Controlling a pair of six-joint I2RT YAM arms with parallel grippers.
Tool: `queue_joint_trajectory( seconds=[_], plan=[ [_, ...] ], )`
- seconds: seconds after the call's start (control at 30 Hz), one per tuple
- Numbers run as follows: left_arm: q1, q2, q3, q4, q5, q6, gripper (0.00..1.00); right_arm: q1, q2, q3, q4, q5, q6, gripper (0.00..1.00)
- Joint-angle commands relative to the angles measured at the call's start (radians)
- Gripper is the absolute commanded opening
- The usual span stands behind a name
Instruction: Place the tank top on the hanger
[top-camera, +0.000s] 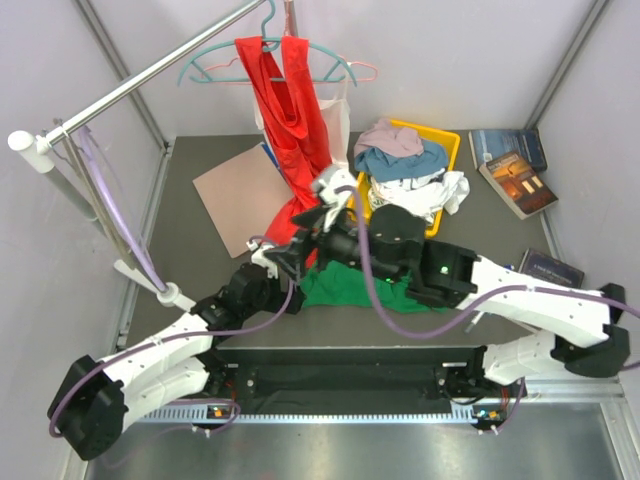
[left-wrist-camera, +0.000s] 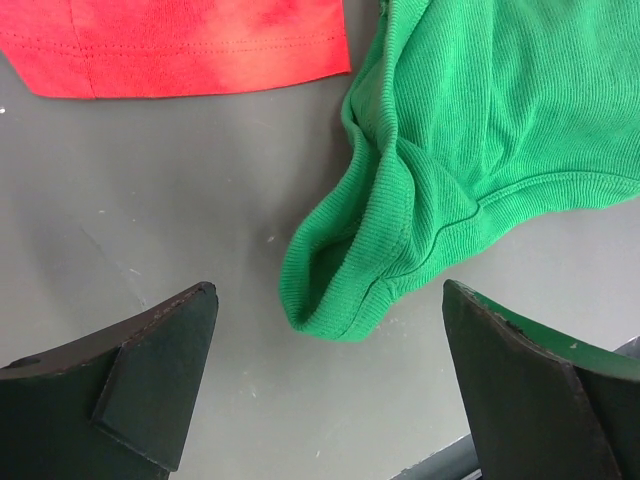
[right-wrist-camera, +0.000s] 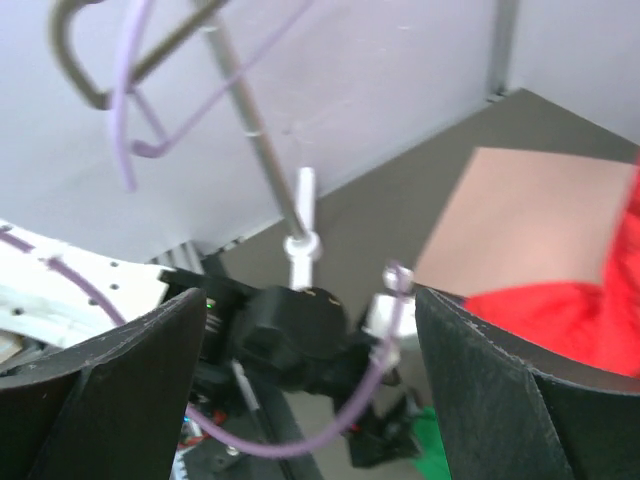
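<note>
The green tank top (top-camera: 352, 288) lies crumpled on the grey table, partly under both arms. In the left wrist view one folded strap (left-wrist-camera: 400, 210) of it lies just ahead of the fingertips. My left gripper (top-camera: 290, 262) (left-wrist-camera: 325, 350) hovers low over the table, open and empty. My right gripper (top-camera: 325, 218) (right-wrist-camera: 305, 370) is raised above the top, open and empty, facing the rack. The lavender hanger (top-camera: 120, 220) (right-wrist-camera: 125, 95) hangs from the metal rod at the left.
A red tank top (top-camera: 290, 110) (left-wrist-camera: 180, 45) hangs on a teal hanger (top-camera: 335, 60) at the back, its hem on the table. A brown sheet (top-camera: 235, 190) lies behind the arms. A yellow bin (top-camera: 445, 140) holds clothes. Books (top-camera: 515, 165) lie at the right. The rack's post (top-camera: 165, 292) stands near the left arm.
</note>
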Motion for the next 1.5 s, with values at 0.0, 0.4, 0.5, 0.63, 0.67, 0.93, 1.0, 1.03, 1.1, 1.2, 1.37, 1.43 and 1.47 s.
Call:
queue_joint_trajectory(
  seconds=[0.0,0.4,0.5,0.63,0.67,0.93,1.0,1.03,1.1,1.2,1.37,1.43,1.47],
  plan=[
    [0.000,-0.001,-0.004,0.004,-0.021,0.013,0.99,0.105,0.146,0.160,0.127,-0.035,-0.049,0.85],
    [0.000,-0.037,-0.016,-0.002,-0.057,-0.004,0.99,0.229,0.468,0.421,0.282,0.077,-0.128,0.85],
    [0.000,-0.068,-0.028,-0.002,-0.061,-0.010,0.99,0.244,0.521,0.473,0.280,0.115,-0.134,0.85],
    [0.000,-0.089,-0.036,-0.004,-0.064,-0.012,0.99,0.250,0.570,0.523,0.277,0.129,-0.125,0.85],
    [0.000,-0.093,-0.036,-0.004,-0.064,-0.013,0.99,0.250,0.577,0.538,0.277,0.129,-0.123,0.85],
    [0.000,-0.097,-0.039,-0.004,-0.067,-0.015,0.99,0.257,0.696,0.682,0.172,0.181,-0.102,0.85],
    [0.000,-0.099,-0.041,-0.004,-0.069,-0.015,0.99,0.255,0.729,0.728,0.130,0.197,-0.102,0.85],
    [0.000,-0.102,-0.041,-0.004,-0.069,-0.015,0.99,0.255,0.739,0.743,0.118,0.200,-0.098,0.85],
    [0.000,-0.100,-0.041,-0.002,-0.069,-0.016,0.99,0.257,0.768,0.785,0.087,0.215,-0.097,0.84],
    [0.000,-0.100,-0.041,-0.004,-0.070,-0.016,0.99,0.258,0.797,0.832,0.048,0.253,-0.105,0.84],
    [0.000,-0.102,-0.041,-0.004,-0.073,-0.016,0.99,0.260,0.805,0.845,0.015,0.365,-0.132,0.83],
    [0.000,-0.102,-0.042,-0.004,-0.075,-0.018,0.99,0.257,0.800,0.842,0.004,0.422,-0.146,0.83],
    [0.000,-0.102,-0.041,-0.004,-0.075,-0.018,0.99,0.255,0.788,0.833,0.000,0.437,-0.155,0.83]
  ],
)
